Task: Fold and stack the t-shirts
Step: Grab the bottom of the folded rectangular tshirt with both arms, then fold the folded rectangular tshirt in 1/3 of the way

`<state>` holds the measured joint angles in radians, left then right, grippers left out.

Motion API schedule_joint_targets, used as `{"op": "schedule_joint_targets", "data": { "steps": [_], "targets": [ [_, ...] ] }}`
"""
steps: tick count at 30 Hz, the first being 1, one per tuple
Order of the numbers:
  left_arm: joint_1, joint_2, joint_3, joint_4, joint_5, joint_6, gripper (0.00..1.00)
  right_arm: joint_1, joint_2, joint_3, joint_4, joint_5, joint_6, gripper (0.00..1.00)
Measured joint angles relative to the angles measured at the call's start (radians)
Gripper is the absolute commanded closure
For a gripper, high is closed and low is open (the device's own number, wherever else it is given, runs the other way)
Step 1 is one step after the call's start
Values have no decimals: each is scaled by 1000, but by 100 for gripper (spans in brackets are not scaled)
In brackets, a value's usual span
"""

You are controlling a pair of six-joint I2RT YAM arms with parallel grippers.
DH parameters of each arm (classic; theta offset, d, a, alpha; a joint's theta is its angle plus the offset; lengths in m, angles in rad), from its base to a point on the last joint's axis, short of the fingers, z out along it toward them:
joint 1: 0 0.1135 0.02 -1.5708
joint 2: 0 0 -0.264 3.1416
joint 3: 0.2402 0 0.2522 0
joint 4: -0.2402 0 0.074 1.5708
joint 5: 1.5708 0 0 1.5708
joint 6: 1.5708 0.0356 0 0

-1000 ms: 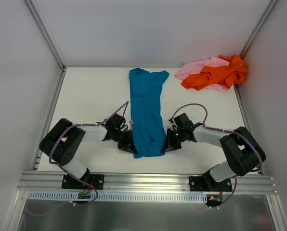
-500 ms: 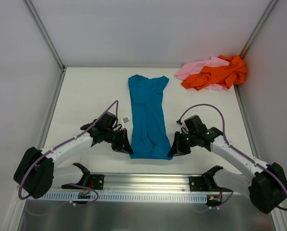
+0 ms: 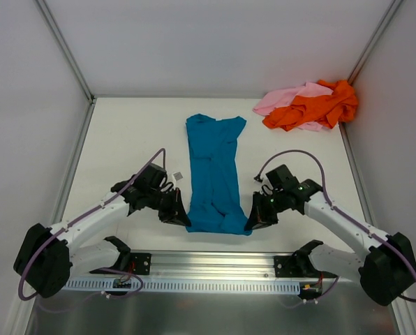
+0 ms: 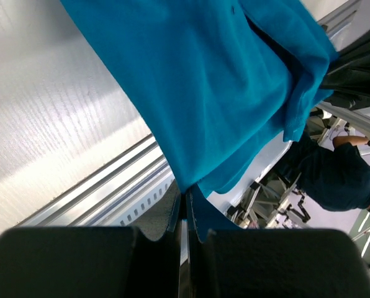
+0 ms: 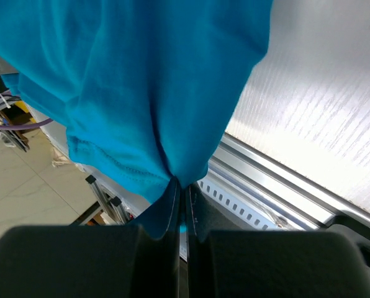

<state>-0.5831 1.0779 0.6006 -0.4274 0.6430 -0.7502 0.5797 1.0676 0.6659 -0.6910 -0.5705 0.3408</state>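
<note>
Here, end effectors point(image 3: 183, 213) point(image 3: 254, 217) grip teal t-shirt point(image 3: 213, 164) at near corners.

white table point(image 3: 131, 139), pale enclosure walls point(image 3: 194, 42)

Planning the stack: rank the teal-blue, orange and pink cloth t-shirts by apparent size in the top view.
1. teal-blue cloth t-shirt, spread long
2. bright orange t-shirt, crumpled
3. pale pink t-shirt, partly under orange, so unsure

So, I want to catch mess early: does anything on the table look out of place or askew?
Yes: the orange t-shirt and pink t-shirt lie crumpled together in the far right corner. The teal t-shirt is bunched narrow and wrinkled, its near hem pinched by the left hand and right hand.
</note>
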Motion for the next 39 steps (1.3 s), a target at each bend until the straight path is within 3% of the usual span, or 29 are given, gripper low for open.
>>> {"op": "schedule_joint_targets", "data": {
  "steps": [18,26,28,29,30,31,39],
  "targets": [
    [10,431,396,-40,16,102,100,-48,403,420,-135,-16,-180,100],
    [124,577,578,-104,57,174,99,-142,639,676,-201,-49,-275,98],
    [159,606,612,-116,60,195,89,-161,696,737,-216,-59,-287,88],
    [175,620,628,-123,61,204,23,-171,729,772,-220,-63,-294,76],
    [193,635,641,-129,60,218,2,-177,761,803,-223,-66,-296,23],
    [211,647,653,-134,60,222,1,-185,798,842,-233,-68,-301,1],
    [302,688,675,-121,-1,237,1,-248,1017,1147,-257,-68,-308,1]
  ]
}}
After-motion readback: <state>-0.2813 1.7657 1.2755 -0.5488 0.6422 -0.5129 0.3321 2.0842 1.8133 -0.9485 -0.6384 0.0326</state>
